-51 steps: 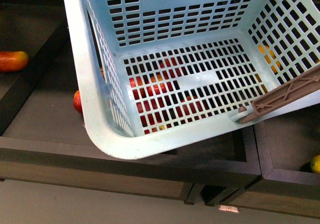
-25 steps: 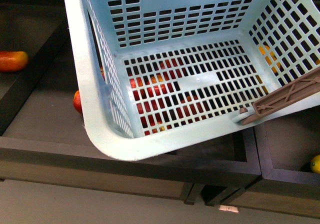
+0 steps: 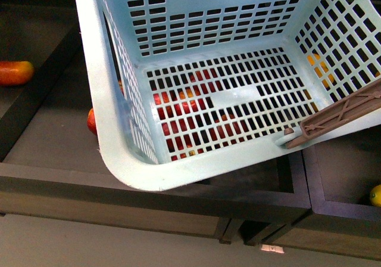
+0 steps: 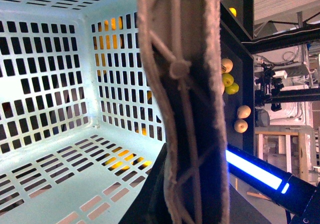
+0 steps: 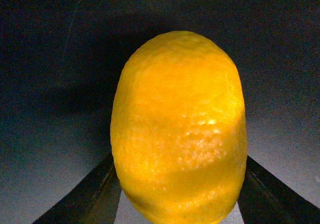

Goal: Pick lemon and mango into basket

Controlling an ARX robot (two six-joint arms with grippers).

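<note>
The light blue basket (image 3: 119,142) hangs tilted over the dark shelf and fills the upper front view; nothing lies inside it. Its brown handle (image 3: 342,115) slants along the right side. In the left wrist view my left gripper (image 4: 175,204) is shut on that handle (image 4: 182,84), its jaws mostly hidden behind it, with the basket's inside (image 4: 50,134) beside it. In the right wrist view my right gripper (image 5: 177,204) is shut on the bright yellow lemon (image 5: 180,129), one dark finger (image 5: 85,196) on each side. Orange-yellow fruit (image 3: 315,61) shows through the basket's slots; I cannot tell whether it is the mango.
Red fruits (image 3: 184,106) lie on the shelf under the basket floor. A red-orange fruit (image 3: 15,72) lies at far left, and a yellow fruit (image 3: 375,194) sits in the right compartment. Dark dividers (image 3: 309,183) separate the compartments. Green-yellow apples (image 4: 229,79) show beyond the handle.
</note>
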